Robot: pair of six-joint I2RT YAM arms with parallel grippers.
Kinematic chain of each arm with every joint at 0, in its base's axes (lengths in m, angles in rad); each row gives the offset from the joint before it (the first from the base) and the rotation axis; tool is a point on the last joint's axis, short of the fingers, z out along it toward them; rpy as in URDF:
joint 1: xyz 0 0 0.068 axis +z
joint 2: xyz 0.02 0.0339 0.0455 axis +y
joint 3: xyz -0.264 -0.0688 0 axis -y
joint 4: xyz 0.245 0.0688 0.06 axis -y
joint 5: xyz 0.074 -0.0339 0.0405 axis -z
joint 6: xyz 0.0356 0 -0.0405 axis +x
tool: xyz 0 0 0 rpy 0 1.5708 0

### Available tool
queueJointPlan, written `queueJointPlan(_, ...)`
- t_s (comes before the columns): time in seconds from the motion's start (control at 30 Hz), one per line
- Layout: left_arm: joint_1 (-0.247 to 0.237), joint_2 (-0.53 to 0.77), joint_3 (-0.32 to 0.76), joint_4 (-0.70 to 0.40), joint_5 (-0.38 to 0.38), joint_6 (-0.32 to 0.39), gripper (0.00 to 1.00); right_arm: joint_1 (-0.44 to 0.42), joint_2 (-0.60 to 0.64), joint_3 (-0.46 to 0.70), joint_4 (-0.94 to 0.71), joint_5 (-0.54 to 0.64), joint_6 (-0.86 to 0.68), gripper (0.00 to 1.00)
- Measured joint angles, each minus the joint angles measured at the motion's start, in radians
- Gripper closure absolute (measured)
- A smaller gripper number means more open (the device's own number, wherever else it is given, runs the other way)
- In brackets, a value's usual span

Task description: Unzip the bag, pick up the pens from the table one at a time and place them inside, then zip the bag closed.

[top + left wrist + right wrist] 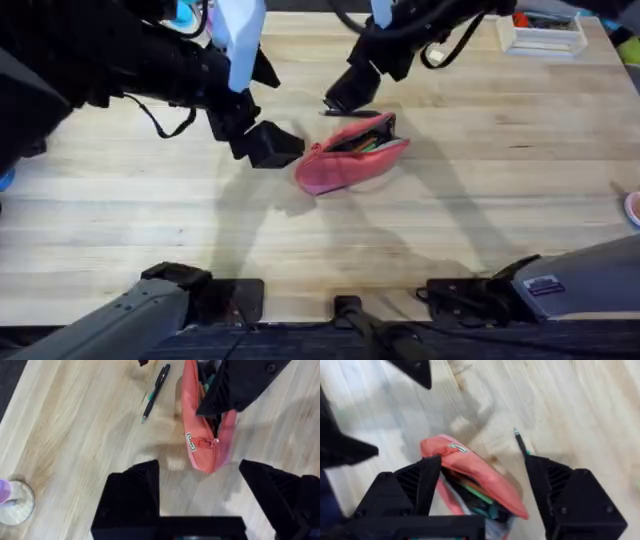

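Pale butcher-block table point(480, 200) carries the pink bag point(350, 155) near its middle, its zipper open and coloured things visible inside. One dark pen point(155, 392) lies on the wood just beside the bag's far side. The left gripper point(200, 485) hangs with its fingers spread wide just off the bag's tapered end. The right gripper point(482, 490) is also spread, held high above the table on the far side of the bag.
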Motion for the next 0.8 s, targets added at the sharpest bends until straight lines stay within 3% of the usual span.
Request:
queueJointPlan(0.23, 0.000, 0.000, 0.000, 0.000, 0.000, 0.000, 0.006, 0.014, 0.031, 0.000, 0.018, -0.010, 0.218, 0.005)
queueJointPlan(0.5, 0.000, 0.000, 0.000, 0.000, 0.000, 0.000, 0.006, 0.044, 0.031, -0.001, 0.045, -0.094, 0.272, 0.004)
queueJointPlan(0.8, 0.000, 0.000, 0.000, 0.000, 0.000, 0.000, 0.006, 0.043, 0.031, -0.001, 0.043, -0.111, 0.303, 0.004)
